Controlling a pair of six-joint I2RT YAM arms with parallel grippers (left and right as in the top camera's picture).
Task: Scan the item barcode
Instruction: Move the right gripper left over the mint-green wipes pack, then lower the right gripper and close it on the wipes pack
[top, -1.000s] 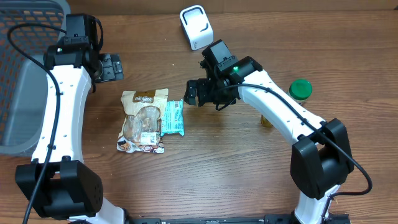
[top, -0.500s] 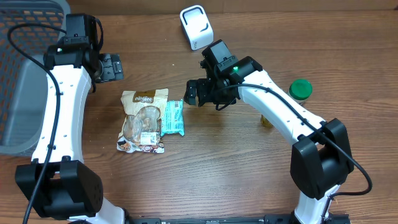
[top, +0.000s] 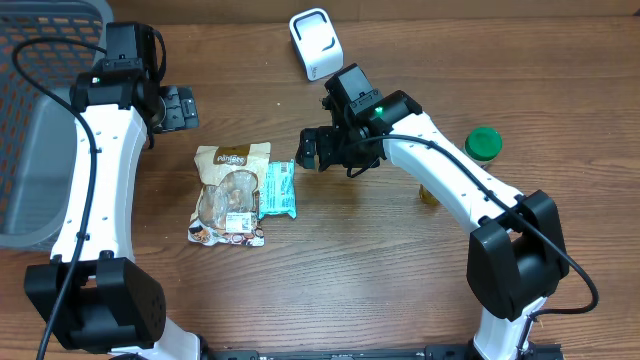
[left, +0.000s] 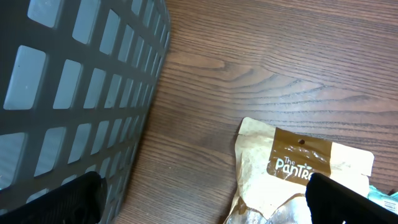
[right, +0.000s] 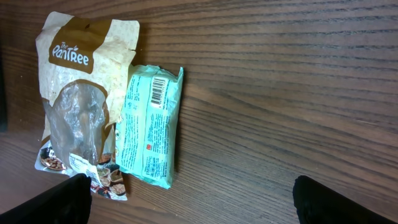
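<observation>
— Where is the packet?
— The teal packet (top: 279, 190) lies flat, barcode up, touching the snack bag's (top: 230, 195) right edge. Bare table (top: 360, 260) lies to its right.
— And the arms?
— The right gripper (top: 309, 150) hovers at its far right corner, jaws wide and empty. The left gripper (top: 181, 107) is wide too, near the basket (top: 35, 170).

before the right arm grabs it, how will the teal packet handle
The teal packet seems a thin film wrapper: probably light, crinkly, maybe slippery. Lying flat, it should not roll; pushed, it likely slides against the brown bag beside it.
</observation>
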